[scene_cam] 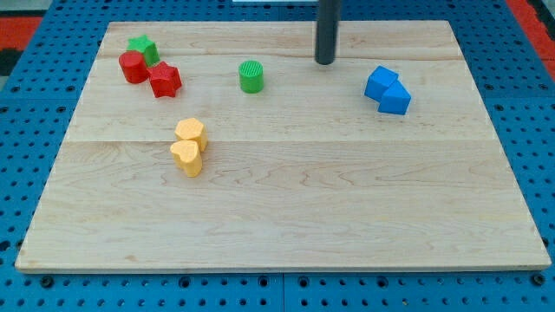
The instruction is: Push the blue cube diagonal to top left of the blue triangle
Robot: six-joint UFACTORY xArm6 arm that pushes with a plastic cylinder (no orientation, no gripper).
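Blue cube sits at the view's upper right of the wooden board, touching the blue triangle, which lies just below and to its right; judged from this one camera view, the cube is already up-left of the triangle, so little travel seems left.

My tip rests near the view's top, left of the blue pair and apart from both; it is a bare rod with no jaws, so it holds nothing and touches no block.

The risk, as I judge it, comes from the contact between the two blue blocks; a push on the cube from the left would carry the triangle along with it, and a push off the cube's centre could spin it round the triangle rather than set it on the diagonal.

Room is mixed; the board's top edge is near the cube, and its right edge lies farther off; open wood spreads across the view's middle and bottom.

The green cylinder, the red blocks with the green block, and the two yellow blocks stand well apart at the left.
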